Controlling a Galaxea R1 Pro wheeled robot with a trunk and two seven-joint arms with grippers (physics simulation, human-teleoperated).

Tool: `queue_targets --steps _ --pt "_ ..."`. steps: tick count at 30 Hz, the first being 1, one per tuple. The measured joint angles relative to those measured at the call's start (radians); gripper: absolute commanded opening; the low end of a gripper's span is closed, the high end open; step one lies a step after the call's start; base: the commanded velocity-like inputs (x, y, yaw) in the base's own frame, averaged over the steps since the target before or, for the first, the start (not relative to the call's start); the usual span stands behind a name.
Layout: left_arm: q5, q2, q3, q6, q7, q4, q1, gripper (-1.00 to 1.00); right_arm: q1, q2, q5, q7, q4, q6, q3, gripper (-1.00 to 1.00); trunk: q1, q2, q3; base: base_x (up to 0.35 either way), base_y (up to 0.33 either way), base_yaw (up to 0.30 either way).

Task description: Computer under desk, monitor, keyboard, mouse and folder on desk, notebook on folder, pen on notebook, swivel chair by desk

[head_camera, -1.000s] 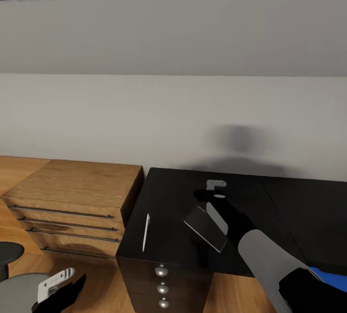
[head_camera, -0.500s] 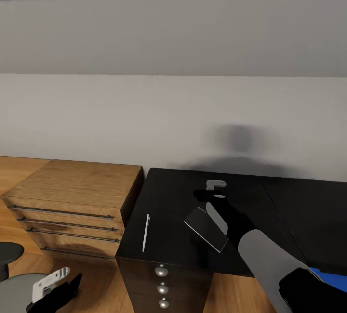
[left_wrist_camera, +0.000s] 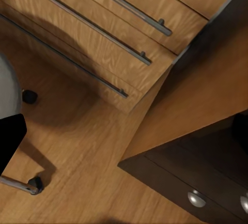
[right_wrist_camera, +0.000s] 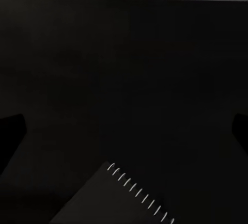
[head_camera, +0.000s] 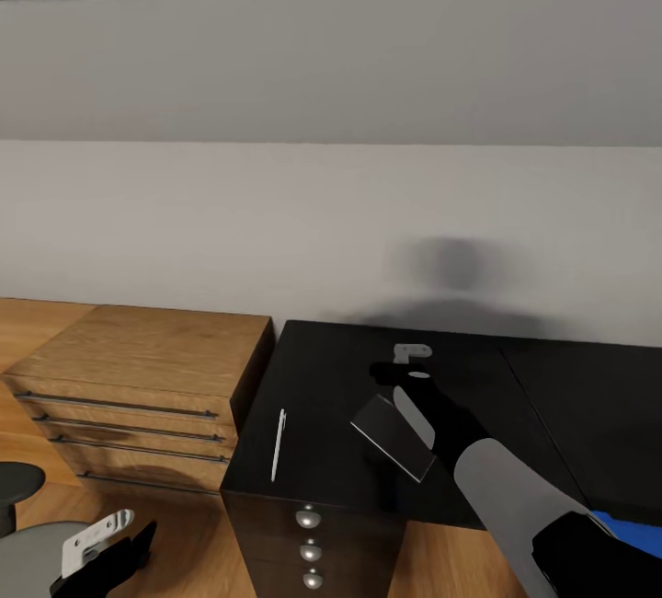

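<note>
The grey notebook (head_camera: 390, 435) lies on the black desk (head_camera: 322, 377), its spiral edge (right_wrist_camera: 139, 192) in the right wrist view. My right gripper (head_camera: 400, 366) hovers just past its far edge, open, with the fingertips (right_wrist_camera: 11, 131) spread wide and nothing between them. The thin white pen (head_camera: 278, 444) lies to the notebook's left, near the desk's front edge. A corner of the blue folder (head_camera: 636, 530) shows at the lower right, behind my right arm. My left gripper (head_camera: 110, 559) hangs low and open over the floor beside the swivel chair's grey seat (head_camera: 28, 545).
A low light-wood dresser (head_camera: 138, 368) with long bar handles stands against the desk's left end. The desk's drawers carry round silver knobs (head_camera: 308, 517). A chair caster (left_wrist_camera: 35, 184) rests on the wood floor (left_wrist_camera: 82, 146). A plain wall rises behind the desk.
My left gripper has sunk slightly lower and to the left. The right arm, notebook and pen have not moved.
</note>
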Motion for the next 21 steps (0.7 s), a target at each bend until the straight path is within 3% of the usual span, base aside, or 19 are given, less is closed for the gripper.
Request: queue_targets --steps 21 --pt "0.0 -0.002 0.001 -0.003 0.001 -0.002 0.0 1.0 0.0 0.001 0.001 -0.001 0.008 0.002 0.009 1.0 0.081 -0.147 -0.066 0.0 0.0 0.0"
